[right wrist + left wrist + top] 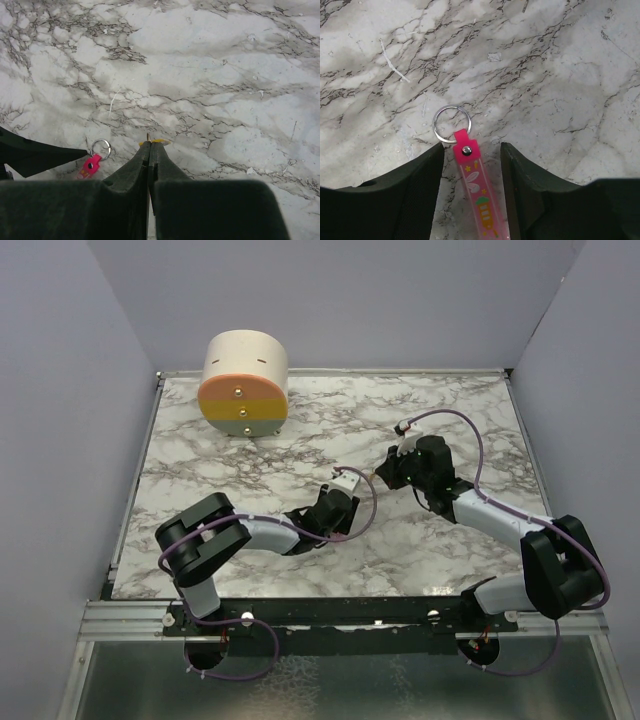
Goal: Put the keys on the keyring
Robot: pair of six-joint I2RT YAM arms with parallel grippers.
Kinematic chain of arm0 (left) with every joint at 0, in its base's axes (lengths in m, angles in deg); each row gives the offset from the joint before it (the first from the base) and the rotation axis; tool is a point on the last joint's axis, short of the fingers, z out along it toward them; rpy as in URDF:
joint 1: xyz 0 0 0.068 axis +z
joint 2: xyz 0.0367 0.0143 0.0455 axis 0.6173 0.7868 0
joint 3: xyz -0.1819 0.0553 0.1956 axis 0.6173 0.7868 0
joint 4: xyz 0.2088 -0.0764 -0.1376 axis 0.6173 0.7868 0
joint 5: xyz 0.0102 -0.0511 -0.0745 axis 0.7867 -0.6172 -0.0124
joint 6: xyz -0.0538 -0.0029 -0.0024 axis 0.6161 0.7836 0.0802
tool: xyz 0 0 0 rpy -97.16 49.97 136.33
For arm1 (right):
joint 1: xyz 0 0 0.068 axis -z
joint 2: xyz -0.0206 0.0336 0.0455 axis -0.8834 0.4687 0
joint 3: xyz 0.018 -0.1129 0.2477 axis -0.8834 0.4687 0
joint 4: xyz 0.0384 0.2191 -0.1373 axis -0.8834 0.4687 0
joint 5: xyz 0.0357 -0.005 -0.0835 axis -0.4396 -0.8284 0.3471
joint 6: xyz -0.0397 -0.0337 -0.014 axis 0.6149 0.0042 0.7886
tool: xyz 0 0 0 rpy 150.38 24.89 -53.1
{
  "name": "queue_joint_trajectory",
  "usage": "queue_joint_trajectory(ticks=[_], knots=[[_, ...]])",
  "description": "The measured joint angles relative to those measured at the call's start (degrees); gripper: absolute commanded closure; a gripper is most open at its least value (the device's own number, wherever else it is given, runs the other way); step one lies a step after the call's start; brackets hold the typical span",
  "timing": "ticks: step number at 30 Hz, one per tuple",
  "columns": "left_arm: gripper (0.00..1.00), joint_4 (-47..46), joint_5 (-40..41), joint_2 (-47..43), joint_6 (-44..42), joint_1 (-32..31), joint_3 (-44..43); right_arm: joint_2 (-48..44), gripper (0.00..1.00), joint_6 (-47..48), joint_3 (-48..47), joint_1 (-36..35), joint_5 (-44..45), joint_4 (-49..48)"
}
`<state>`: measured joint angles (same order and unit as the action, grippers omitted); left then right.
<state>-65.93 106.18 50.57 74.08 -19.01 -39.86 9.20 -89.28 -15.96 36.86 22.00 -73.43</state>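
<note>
left wrist view looks down between the left fingers (436,157), which stand partly open astride the keyring (472,172). its pink strap lies flat on the worktop (560,75) in the gap, with a strip of marble showing on each side, so neither finger touches it and nothing is held. its metal ring (451,124) lies flat just past the fingertips, with bare marble all round it and on to the far edge of that view. right wrist view shows the right fingers (140,162) pressed together on the keys (159,141), a small yellow piece that shows only as a sliver at the very tips. from there the ring lies just left of those tips, near but apart, and one dark left finger comes in beside the strap. top external view places both pairs of fingers near the middle of the worktop, well apart from every edge and from the walls (60,390). the cream-and-orange cylinder (243,385) stands near the far left corner, well apart from them.
</note>
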Motion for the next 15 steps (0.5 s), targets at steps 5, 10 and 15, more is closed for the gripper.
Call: queue_joint_trajectory(ticks=[5, 10, 15], knots=[[0.55, -0.6, 0.8, 1.0, -0.2, 0.0, -0.7, -0.3, 0.99, 0.0, 0.0, 0.0, 0.0, 0.0], [0.68, -0.6, 1.3, 1.1, -0.4, 0.0, -0.7, -0.8, 0.99, 0.0, 0.0, 0.0, 0.0, 0.0], [0.78, -0.6, 1.6, 1.1, -0.3, 0.0, -0.7, -0.9, 0.99, 0.0, 0.0, 0.0, 0.0, 0.0]])
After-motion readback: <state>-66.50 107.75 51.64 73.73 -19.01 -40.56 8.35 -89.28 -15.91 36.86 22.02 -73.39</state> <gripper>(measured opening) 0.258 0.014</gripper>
